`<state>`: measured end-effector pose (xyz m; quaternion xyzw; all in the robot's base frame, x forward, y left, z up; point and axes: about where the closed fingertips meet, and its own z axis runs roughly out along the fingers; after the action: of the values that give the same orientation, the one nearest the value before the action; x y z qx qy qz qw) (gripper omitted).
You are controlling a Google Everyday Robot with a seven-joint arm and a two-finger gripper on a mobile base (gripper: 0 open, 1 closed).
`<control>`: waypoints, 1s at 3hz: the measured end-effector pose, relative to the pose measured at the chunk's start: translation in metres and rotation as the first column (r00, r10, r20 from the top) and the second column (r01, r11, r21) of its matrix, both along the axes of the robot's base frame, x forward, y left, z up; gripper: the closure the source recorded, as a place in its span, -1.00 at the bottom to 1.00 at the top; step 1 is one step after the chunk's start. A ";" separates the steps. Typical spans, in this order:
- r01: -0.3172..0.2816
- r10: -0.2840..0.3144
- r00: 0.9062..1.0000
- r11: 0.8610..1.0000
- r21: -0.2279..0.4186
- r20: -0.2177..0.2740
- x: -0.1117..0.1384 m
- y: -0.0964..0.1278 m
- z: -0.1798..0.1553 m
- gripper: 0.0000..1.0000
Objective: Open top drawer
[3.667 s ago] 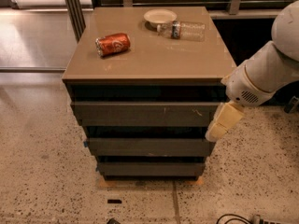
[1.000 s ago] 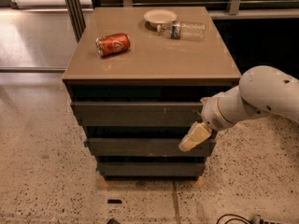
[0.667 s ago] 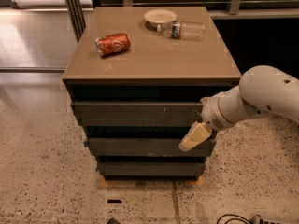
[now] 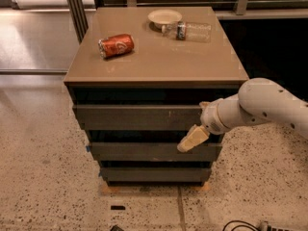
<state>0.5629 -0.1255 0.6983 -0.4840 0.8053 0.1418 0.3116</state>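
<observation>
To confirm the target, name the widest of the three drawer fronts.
The top drawer, highest of the three, with pale scratches right of centre; both below are narrower. The hand hangs by its lower right corner.

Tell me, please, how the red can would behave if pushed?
Lying on its side, the can would probably roll. The glossy cabinet top may let it slide. The gripper is down by the top drawer, away from it.

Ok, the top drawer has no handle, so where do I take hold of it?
Probably its lower edge, from the front and below: the top drawer is flat-fronted, with a dark gap beneath. The gripper sits by that gap near the right end.
</observation>
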 end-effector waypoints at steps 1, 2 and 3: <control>0.000 0.000 1.000 1.000 0.000 0.000 0.000 0.000 0.000 -1.00; 0.008 -0.006 1.000 0.999 -0.054 0.027 0.016 -0.005 -0.006 -1.00; 0.087 -0.081 0.994 0.992 -0.093 0.067 0.054 -0.038 -0.009 -1.00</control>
<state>0.6173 -0.1632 0.6888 -0.4684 0.8206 0.0744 0.3188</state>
